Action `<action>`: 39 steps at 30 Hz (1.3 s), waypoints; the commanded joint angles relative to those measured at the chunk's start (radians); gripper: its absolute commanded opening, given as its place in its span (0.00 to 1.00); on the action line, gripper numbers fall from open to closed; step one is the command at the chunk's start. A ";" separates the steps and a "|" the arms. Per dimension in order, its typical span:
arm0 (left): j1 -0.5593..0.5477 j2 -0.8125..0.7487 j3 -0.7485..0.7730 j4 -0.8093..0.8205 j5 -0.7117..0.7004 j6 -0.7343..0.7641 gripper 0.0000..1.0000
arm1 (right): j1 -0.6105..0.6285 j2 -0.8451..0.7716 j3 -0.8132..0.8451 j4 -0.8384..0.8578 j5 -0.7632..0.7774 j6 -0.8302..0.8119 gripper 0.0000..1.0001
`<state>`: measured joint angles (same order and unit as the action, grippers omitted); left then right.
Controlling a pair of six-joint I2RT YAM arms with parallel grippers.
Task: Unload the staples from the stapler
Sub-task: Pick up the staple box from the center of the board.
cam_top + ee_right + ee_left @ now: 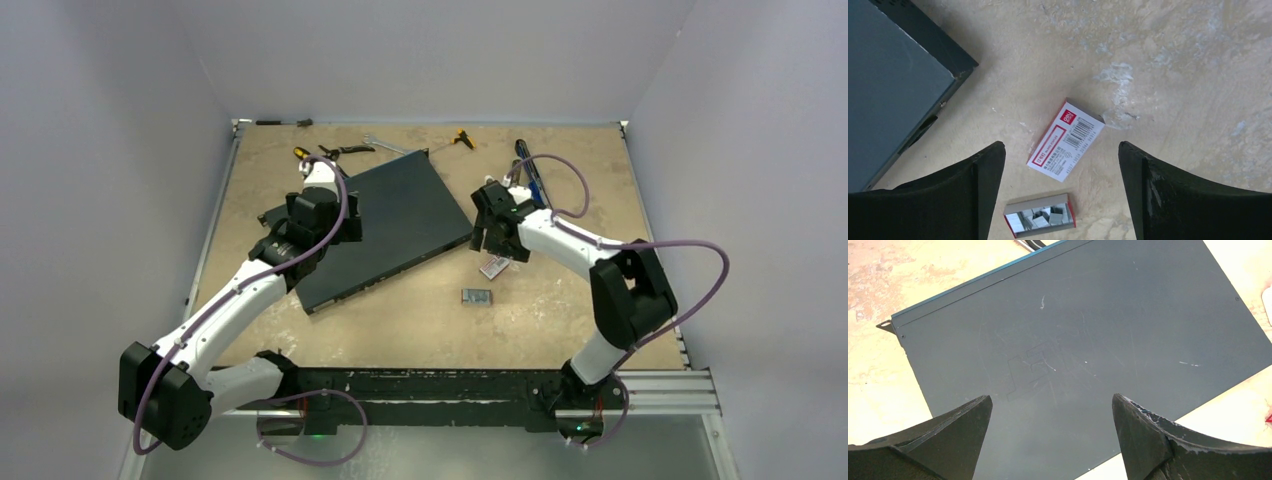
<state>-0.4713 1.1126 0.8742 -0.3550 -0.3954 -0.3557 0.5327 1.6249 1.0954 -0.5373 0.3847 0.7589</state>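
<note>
Both jaws wide open, empty — right gripper (1060, 145) over red-and-white box (1066, 140), staples (1040, 219) in small tray (1034, 201) just beside, toward its wrist; left gripper (1051, 397) over dark case (1073, 340).

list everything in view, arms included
flat case: one, dark grey, table centre
small box: one, red and white, near the case's right corner
tray: one, grey with red ends, near the box
staples: several loose bits, silvery, in the tray
hand tools: several, black, yellow and silver, far edge
table: one, tan
left arm: one, white and black, jaws open over the case
right arm: one, white and black, jaws open over the box
</note>
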 commanded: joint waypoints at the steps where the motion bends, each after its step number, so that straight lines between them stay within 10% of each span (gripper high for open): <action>1: 0.007 -0.021 0.003 0.038 0.018 -0.005 0.88 | -0.001 0.054 0.049 0.005 0.025 0.021 0.87; 39: 0.008 -0.034 0.001 0.039 0.021 -0.008 0.87 | -0.001 0.142 0.001 0.112 -0.075 -0.053 0.53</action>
<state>-0.4713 1.0992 0.8730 -0.3527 -0.3771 -0.3561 0.5316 1.7645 1.0954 -0.4397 0.3195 0.7399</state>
